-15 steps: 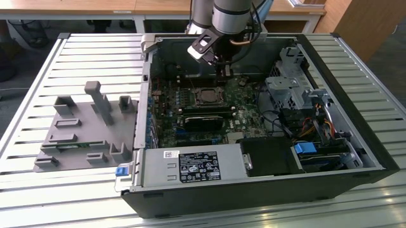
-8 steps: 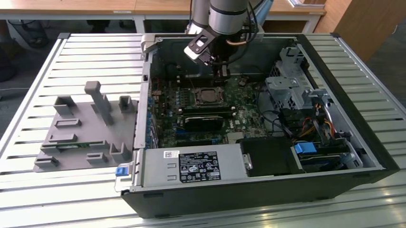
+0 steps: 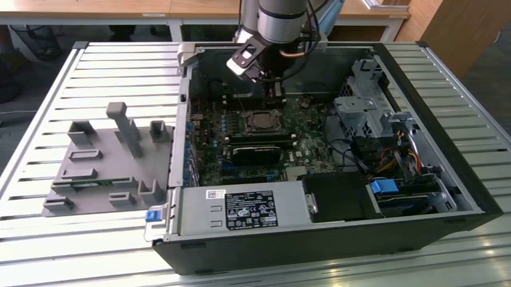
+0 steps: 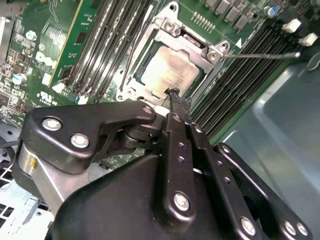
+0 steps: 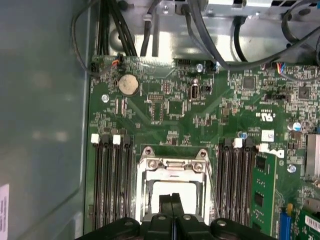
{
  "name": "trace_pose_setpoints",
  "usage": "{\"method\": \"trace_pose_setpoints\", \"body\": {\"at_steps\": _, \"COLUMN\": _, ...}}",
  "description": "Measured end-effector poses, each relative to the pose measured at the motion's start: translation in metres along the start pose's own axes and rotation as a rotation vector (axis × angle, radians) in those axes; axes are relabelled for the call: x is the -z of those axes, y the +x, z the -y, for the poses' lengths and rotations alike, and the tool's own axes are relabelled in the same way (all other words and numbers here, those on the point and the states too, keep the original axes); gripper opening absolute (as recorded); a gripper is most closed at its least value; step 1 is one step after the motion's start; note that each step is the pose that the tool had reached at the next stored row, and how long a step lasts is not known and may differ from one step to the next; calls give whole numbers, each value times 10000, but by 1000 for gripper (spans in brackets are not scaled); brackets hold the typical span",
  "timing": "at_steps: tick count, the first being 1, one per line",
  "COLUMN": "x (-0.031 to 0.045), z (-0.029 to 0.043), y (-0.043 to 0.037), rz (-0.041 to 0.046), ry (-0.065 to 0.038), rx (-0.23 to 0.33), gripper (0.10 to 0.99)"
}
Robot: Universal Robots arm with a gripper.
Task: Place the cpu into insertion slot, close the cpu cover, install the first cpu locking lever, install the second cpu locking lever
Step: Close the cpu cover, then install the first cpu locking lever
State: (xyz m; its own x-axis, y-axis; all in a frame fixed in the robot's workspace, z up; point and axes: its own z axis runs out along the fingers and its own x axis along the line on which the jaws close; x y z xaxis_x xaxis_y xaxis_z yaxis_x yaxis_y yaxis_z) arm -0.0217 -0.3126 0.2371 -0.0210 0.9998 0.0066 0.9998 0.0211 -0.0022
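Gripper (image 4: 173, 94), fingers pressed together and holding nothing, has its tips at the cover's (image 4: 167, 30) edge; the cpu (image 4: 167, 75) shows through its window.

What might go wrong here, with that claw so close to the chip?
The gripper has its shut tips at the edge of the cpu cover; a slip might scrape the cpu showing through its window. The thin locking lever sticks out over the memory slots and might snag or bend if pushed badly.

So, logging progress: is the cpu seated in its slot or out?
In: the cpu lies flat behind the window of the lowered cpu cover.
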Motion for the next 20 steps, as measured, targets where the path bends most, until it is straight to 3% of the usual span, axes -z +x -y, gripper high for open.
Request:
{"method": "trace_pose_setpoints", "body": {"at_steps": 10, "x": 0, "z": 78, "y": 2, "rz": 0, "ry": 0, "rx": 0, "gripper": 118}}
{"method": "trace_pose_setpoints", "body": {"at_steps": 20, "x": 0, "z": 111, "y": 2, "rz": 0, "ry": 0, "rx": 1, "gripper": 118}}
